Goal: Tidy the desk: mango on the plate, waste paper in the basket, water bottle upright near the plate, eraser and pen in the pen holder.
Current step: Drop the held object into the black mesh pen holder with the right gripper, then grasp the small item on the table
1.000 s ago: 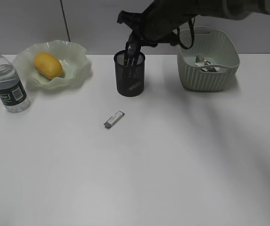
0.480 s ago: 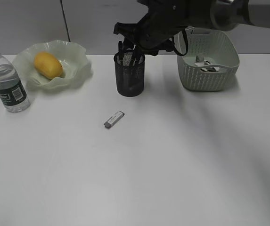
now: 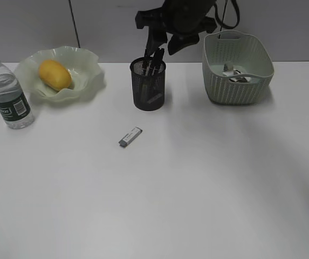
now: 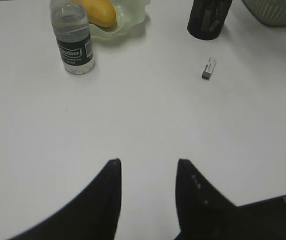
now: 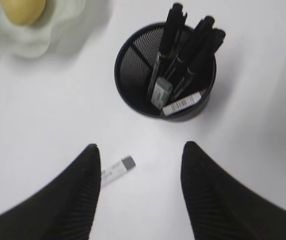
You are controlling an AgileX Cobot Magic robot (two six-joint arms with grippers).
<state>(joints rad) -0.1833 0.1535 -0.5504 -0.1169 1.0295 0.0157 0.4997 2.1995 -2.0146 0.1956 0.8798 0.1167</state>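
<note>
On the white tabletop (image 3: 197,189), the basket (image 3: 238,81) holds the waste paper (image 3: 233,73), the plate (image 3: 84,67) the mango (image 3: 55,74), the water bottle (image 3: 6,91) stands upright beside it, and pens fill the pen holder (image 3: 149,86). Only the eraser (image 3: 130,137) remains, lying loose. Both jaws gape wide, empty.

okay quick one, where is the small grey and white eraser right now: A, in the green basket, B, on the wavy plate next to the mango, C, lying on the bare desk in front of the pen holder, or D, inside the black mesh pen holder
C: the eraser lies flat on the white desk, in front of and apart from the pen holder, with neither gripper touching it.
</note>
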